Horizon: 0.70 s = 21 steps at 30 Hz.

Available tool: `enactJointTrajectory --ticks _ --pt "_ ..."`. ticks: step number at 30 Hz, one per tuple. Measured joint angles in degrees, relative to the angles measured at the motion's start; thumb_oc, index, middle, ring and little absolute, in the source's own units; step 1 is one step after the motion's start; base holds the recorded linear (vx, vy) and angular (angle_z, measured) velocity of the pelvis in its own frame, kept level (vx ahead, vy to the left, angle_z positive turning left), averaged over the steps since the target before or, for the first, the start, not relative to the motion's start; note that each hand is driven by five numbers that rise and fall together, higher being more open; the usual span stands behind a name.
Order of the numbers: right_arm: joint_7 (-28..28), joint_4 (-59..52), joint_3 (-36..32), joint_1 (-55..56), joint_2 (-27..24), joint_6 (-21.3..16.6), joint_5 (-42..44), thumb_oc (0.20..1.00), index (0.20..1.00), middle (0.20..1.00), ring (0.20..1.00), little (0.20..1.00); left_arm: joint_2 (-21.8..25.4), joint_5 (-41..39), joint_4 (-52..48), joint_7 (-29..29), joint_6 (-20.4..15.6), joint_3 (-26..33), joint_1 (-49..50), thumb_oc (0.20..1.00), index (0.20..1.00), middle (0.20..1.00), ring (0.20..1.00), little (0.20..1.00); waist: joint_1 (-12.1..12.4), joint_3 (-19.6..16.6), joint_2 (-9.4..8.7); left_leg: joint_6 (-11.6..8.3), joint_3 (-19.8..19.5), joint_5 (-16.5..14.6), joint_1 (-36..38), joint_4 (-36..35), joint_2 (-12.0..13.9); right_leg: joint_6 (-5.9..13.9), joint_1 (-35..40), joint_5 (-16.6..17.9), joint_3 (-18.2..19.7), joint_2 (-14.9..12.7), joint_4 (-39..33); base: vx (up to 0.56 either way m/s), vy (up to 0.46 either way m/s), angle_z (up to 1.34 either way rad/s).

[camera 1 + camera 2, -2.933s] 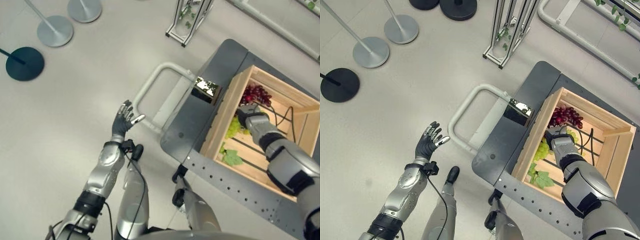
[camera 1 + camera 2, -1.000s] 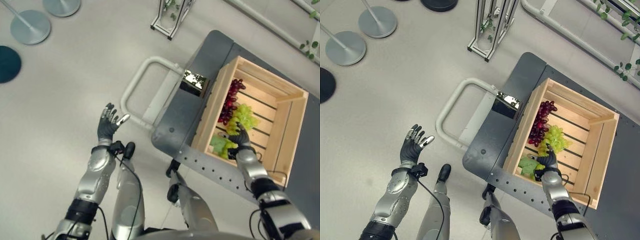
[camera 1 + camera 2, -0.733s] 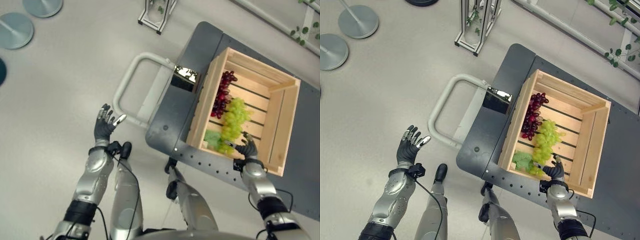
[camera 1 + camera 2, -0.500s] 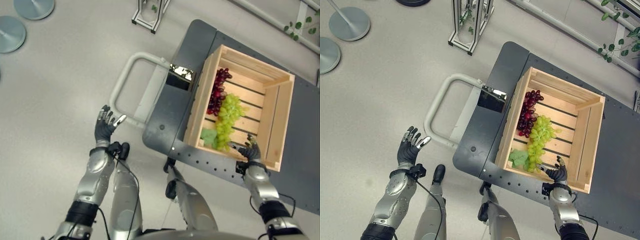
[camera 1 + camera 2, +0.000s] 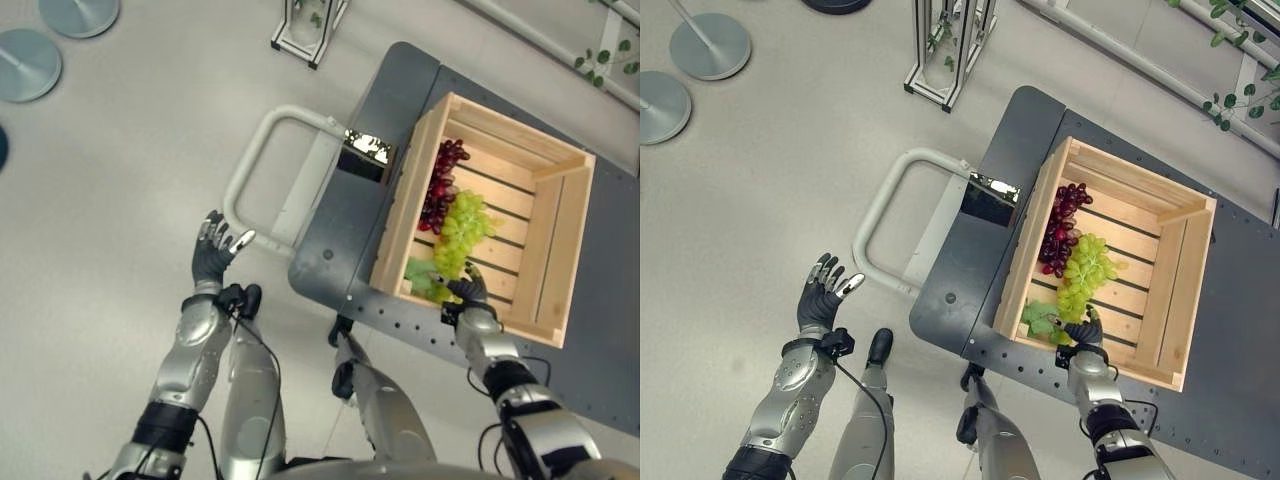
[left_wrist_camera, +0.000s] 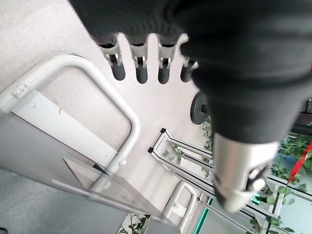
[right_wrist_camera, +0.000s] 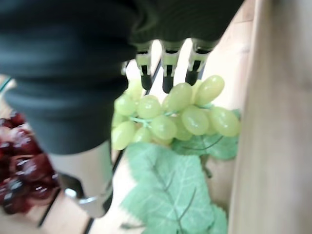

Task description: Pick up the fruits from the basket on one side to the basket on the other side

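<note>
Right hand (image 5: 1083, 333) slid left along the slatted wooden crate's (image 5: 1185, 300) near wall, fingers straight over the green grapes (image 5: 1081, 278) inside. Red grapes (image 5: 1059, 225) farther back. Left hand (image 5: 823, 296) spread over floor.

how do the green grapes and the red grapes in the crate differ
The green grapes are pale and have a leaf; the red grapes are dark, with no leaf showing. The green bunch reaches the crate's near wall by the right robot hand; the red lies farther off. Both rest on the slatted floor.
</note>
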Motion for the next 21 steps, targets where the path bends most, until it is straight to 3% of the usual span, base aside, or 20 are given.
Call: enactJointTrajectory --ticks 10,17,21 --pt "-1.81 7.58 0.49 -6.95 0.12 0.93 2.12 1.000 1.000 1.000 1.000 1.000 0.18 -1.34 0.00 0.05 0.00 -2.77 -0.30 1.000 1.000 1.000 1.000 1.000 0.47 0.22 0.47 -0.01 -0.01 0.01 -0.15 0.21 -0.07 -0.17 -0.05 0.12 -0.04 -0.05 -0.01 0.00 0.000 0.00" --pt "-2.45 13.96 0.46 -11.73 -2.52 2.03 2.66 1.000 1.000 1.000 1.000 1.000 0.32 -1.57 0.00 0.12 -0.07 -3.72 -0.60 1.000 1.000 1.000 1.000 1.000 1.84 0.70 2.10 0.00 -0.23 0.02 -1.34 0.38 -0.25 -0.19 -1.05 0.23 -0.18 -0.18 0.00 0.00 0.000 0.00" --pt "-2.38 18.52 0.41 -15.11 -4.97 3.50 3.07 1.000 1.000 1.000 1.000 1.000 0.14 -2.13 -0.09 0.06 -0.10 -5.31 -0.95 1.000 1.000 1.000 1.000 1.000 3.15 0.90 3.98 0.05 -0.36 0.04 -1.48 0.33 -0.43 -0.15 -1.16 0.23 -0.26 -0.37 -0.01 0.01 0.005 0.01"
